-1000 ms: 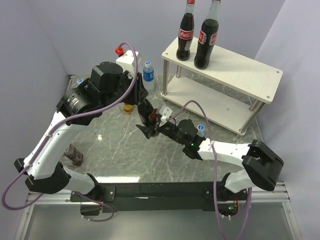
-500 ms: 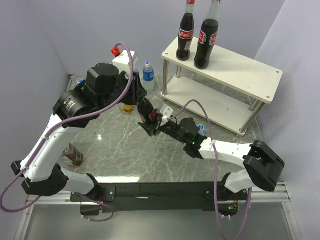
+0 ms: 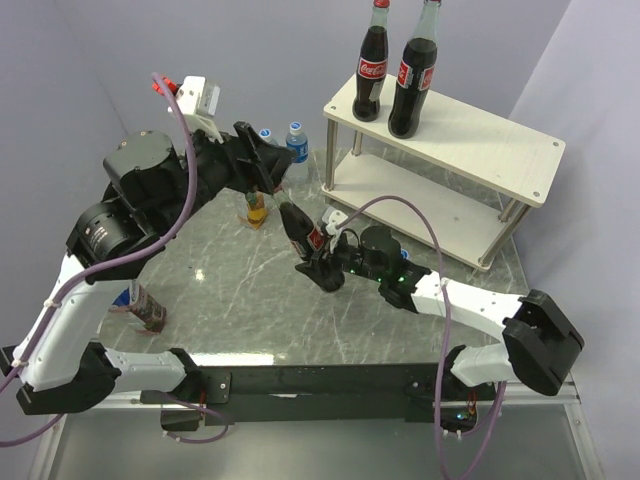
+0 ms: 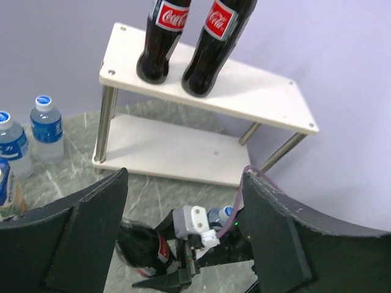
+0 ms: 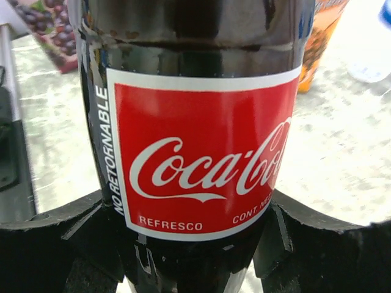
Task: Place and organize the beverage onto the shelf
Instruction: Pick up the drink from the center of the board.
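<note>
Right end effector [image 3: 318, 260] clamped on tilted cola bottle [image 3: 298, 228], left end effector [image 3: 264, 165] held high, fingers apart

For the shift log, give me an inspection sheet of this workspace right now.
Surface: grey marbled table, no spills seen.
Job's things: two cola bottles on the shelf top board; third bottle tilted in the right gripper; water bottles and carton on the table.
Clutter: nothing seen.
Grippers: left gripper open, empty; right shut on third bottle.
Cables: purple cables loop above the table.
Surroundings: plain pale walls.

Bright, even light; wrist-cam edges blurry.
</note>
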Controlling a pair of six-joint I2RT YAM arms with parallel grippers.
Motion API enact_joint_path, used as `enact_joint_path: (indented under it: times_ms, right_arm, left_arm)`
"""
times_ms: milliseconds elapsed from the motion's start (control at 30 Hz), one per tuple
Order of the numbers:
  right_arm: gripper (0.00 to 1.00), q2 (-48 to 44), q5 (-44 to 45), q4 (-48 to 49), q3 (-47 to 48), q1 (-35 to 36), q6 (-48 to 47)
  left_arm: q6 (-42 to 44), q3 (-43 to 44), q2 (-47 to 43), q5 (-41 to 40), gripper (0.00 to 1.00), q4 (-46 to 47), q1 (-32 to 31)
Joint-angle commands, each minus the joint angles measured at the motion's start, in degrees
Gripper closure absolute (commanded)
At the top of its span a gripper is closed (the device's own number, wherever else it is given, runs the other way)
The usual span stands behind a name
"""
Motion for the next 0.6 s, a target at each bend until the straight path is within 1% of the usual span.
enact_joint_path:
  times_ms: [0,100,267,367,400,467,500,567]
  right_arm:
    - [1.00,-7.30,-4.69,14.15,5.41,-1.67,5.16]
    - [1.00,-7.66,-7.23,15.29,5.76,-3.69,9.29]
    - [1.00,-9.41,-9.79,14.86,7.51,-5.80,13.00]
    - [1.00,-10.64,-9.45,9.68,10.76,-7.03,12.92]
    - [1.00,-11.08,-9.27,6.79,11.82,-7.30,12.05]
    - [1.00,-12.31,-8.57,4.06,14.19,-8.09,11.08]
    - [1.00,-12.49,-8.22,0.21,15.42,-8.35,9.76]
    - [1.00,-13.45,-7.52,-2.89,18.41,-9.05,7.57]
  left_arm:
    - [-0.47,-1.05,-0.19,-0.24,0.19,4.13,-0.08]
    - [-0.38,-2.55,-1.06,-1.20,0.18,4.48,-0.08]
    - [1.02,-6.41,-4.40,-2.61,0.17,7.29,-0.08]
    - [2.17,-9.40,-8.00,-3.40,0.17,9.66,-0.17]
    - [2.26,-10.19,-9.84,-3.75,0.16,10.10,-0.08]
    - [2.70,-12.21,-11.52,-4.89,0.16,10.72,-0.08]
    - [2.70,-12.83,-12.83,-5.33,0.15,10.81,-0.08]
    - [2.79,-15.11,-14.59,-6.92,0.14,10.81,-0.08]
